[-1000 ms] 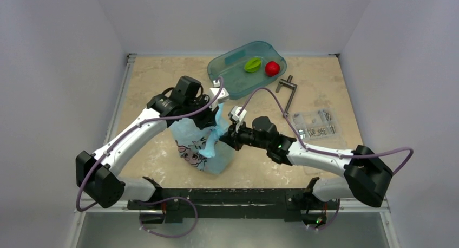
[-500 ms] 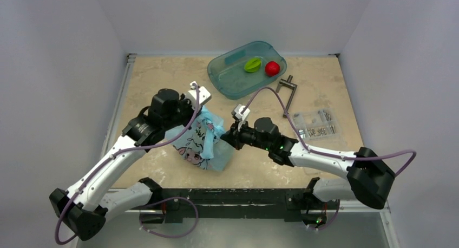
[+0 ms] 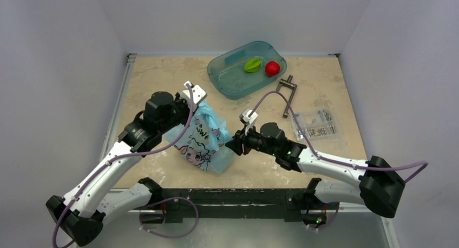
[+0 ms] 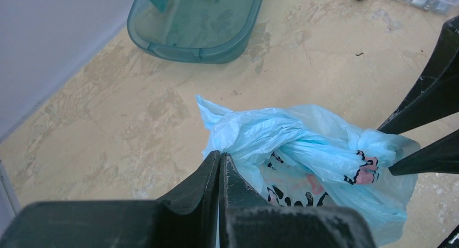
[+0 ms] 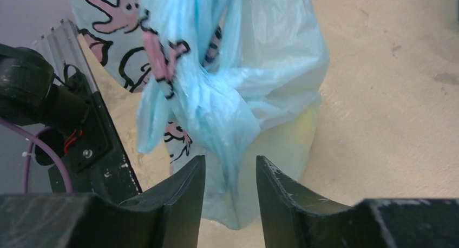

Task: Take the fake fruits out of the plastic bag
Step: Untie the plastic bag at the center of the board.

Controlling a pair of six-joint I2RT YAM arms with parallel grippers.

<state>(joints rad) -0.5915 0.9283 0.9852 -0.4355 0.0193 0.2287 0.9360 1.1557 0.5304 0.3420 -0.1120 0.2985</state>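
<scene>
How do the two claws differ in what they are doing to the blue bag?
The left gripper is shut, pinching the plastic bag by its bunched top; the right gripper has its jaws apart, with a fold of the bag hanging between them. The left one is at the bag's far end, the right one at its right side. Both have dark fingers.

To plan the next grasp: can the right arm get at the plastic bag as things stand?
Probably yes. The right tool is open with a fold of the plastic bag between its fingers; nothing blocks it. The left tool pinches the bag's top.
</scene>
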